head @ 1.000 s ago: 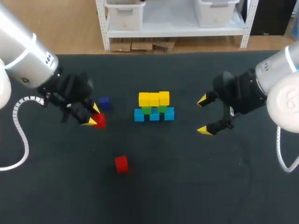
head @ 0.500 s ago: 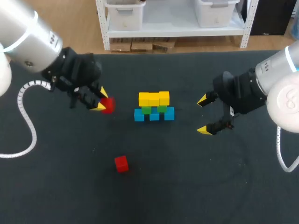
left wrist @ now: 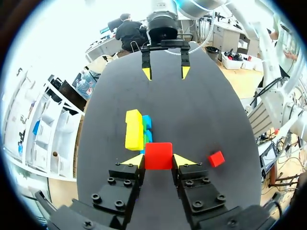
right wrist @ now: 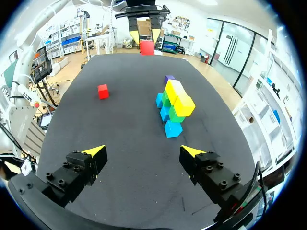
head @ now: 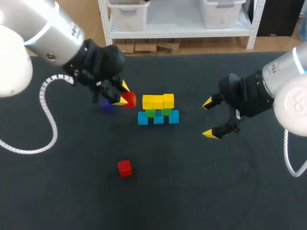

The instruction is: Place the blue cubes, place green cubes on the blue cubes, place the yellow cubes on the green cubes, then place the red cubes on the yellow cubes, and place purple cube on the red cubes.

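Cubes of plain, solid colour form a low wall near the middle of the dark desk (head: 201,187). Three blue cubes (head: 158,119) sit side by side at the bottom. Two green cubes (head: 166,112) show above them, and three yellow cubes (head: 158,101) lie in a row on top. The yellow row is slightly uneven, with its right-hand cube set a little off line.

A red cube (left wrist: 158,154) is gripped in the left pincer (head: 123,94). Its two yellow tips press on opposite faces, so the fingers stand only as far apart as the cube is wide. In the head view this cube is just beside the left end of the yellow row, not touching it.

A second red cube (head: 124,168) lies alone on the desk, well apart from the wall on the near side. A purple cube (right wrist: 169,79) rests on the desk near the wall's left end and is partly hidden under the left arm in the head view.

The right pincer (head: 209,118) is to the right of the wall, spread wide. It holds nothing and touches nothing.
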### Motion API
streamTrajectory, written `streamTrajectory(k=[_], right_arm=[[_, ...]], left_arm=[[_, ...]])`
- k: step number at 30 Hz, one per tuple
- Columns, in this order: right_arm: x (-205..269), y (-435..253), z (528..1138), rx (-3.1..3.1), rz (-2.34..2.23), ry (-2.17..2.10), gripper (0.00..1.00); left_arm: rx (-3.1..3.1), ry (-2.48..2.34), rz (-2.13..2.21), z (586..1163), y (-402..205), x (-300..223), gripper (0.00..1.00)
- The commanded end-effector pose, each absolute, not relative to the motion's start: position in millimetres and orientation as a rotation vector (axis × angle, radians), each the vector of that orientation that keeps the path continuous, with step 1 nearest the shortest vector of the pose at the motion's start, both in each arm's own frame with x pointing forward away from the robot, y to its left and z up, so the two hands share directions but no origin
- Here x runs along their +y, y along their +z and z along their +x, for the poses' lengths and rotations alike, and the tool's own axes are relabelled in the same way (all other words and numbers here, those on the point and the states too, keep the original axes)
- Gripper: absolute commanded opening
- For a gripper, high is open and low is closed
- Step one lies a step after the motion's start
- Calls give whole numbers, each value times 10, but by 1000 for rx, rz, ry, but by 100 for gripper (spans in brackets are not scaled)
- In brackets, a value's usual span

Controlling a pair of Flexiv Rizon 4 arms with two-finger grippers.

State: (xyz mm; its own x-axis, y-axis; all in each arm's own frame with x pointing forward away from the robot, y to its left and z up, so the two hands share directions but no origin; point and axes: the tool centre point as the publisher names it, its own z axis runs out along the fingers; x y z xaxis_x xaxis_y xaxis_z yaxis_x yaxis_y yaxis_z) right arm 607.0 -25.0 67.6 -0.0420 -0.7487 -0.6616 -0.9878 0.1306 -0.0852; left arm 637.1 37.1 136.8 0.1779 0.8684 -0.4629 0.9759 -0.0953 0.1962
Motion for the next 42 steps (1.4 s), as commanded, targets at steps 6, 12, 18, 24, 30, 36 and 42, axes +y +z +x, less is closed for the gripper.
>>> streamTrajectory(k=[6,12,18,24,30,36,42], right_arm=[[-253,671,6073,1842,-1670,546,100],[-253,671,6073,1842,-1670,546,100],[-253,671,6073,1842,-1670,546,100],[-253,671,6073,1842,-1670,546,100],[-253,671,6073,1842,-1670,546,100],[-253,671,6073,1842,-1670,546,100],[-253,671,6073,1842,-1670,546,100]], left_arm=[[1752,-311,2026,6562,1324,94,0],[1753,-311,2034,6650,1305,-35,0],[1760,-317,2050,6726,1246,-113,0],[1774,-346,2075,6810,1210,-178,0],[1785,-372,2081,6859,1194,-234,0],[1790,-376,2086,6910,1159,-269,0],[1802,-379,2085,6967,1114,-273,0]])
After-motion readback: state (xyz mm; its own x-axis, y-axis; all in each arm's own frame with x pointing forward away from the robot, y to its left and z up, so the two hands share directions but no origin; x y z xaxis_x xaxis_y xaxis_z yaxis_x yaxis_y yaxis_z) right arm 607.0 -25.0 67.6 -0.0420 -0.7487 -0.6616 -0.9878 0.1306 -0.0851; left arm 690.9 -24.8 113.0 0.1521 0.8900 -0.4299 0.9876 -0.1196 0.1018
